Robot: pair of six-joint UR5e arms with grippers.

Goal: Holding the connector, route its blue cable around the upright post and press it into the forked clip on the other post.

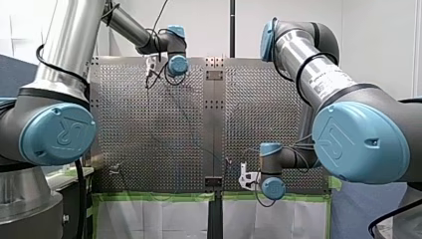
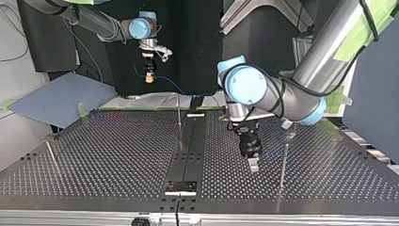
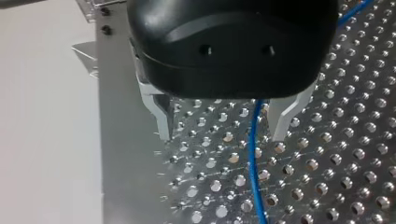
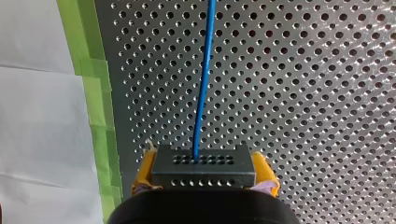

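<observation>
Across the perforated table (image 1: 164,129), which fills the middle of the front view, two arms are at work. My left arm (image 1: 64,55) reaches to the table's far edge. My right arm (image 1: 323,79) folds back to the near edge, beside the green tape (image 4: 95,93) that lines it.

My left gripper (image 3: 224,128) is black-bodied with metal fingers (image 3: 163,116). It hangs close over the table with the fingers spread wide and clasping nothing. In the left wrist view the blue cable (image 3: 254,154) runs out between them, nearer one finger than the other, and neither finger closes on it.

My right gripper (image 4: 203,170) is clamped on the connector (image 4: 203,163), a dark block with rows of small holes. The yellow pads (image 4: 145,170) press on its two sides. The cable leaves the middle of the connector's face and runs straight ahead over the table. In the top view this gripper is raised above the table's edge on the arms' side.

Three thin upright posts show in the top view. One post (image 2: 179,117) is near the central strip, towards the arms' edge. A second post (image 2: 283,165) is just beside my left gripper. A third post (image 2: 53,157) is near the side edge at the view's left. Which of them carries the forked clip cannot be made out.
</observation>
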